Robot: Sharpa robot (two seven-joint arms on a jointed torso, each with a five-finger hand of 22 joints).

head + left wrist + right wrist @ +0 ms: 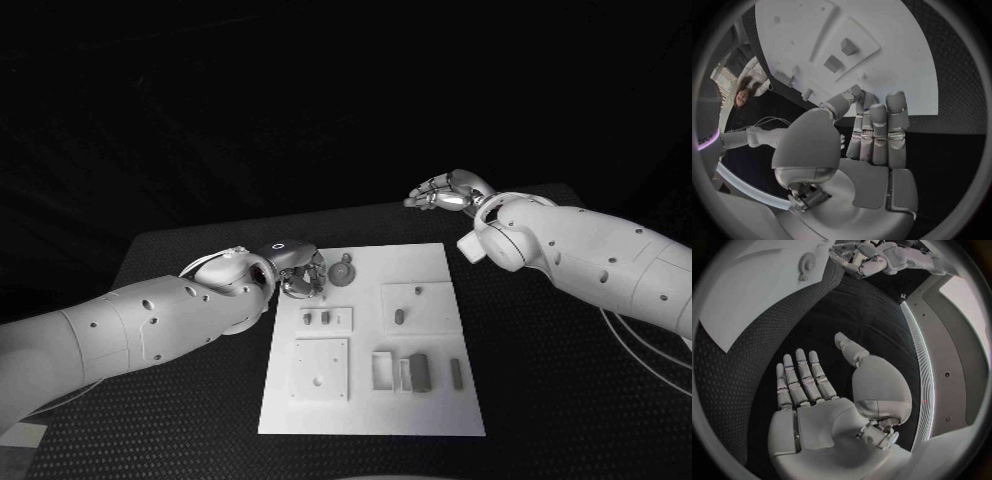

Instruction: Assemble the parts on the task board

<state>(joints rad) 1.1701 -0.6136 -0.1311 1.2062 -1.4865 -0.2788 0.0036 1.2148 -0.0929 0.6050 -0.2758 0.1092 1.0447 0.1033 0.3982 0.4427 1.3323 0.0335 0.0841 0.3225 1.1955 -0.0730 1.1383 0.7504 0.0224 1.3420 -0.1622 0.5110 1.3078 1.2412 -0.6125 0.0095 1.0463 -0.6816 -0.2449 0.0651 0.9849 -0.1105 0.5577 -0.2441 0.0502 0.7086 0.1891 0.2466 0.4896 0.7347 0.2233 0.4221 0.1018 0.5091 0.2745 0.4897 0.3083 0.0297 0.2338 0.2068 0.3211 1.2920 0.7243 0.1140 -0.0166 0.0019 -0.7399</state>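
A black table [173, 250] is seen, with the white task board [418, 262] at its middle and grey parts [418, 371] on it. The left hand [299, 272], fingers curled around a small part, hovers at the board's far-left edge near a round part [342, 271]. The right hand [450, 190] is held empty, well beyond. A steady, centred grasp is advised.

We are looking at a black desk [188, 420] with a finely textured top. The white task board [433, 415] is lying flat directly on it, near the middle, with dark desk surface showing along both of its long sides.
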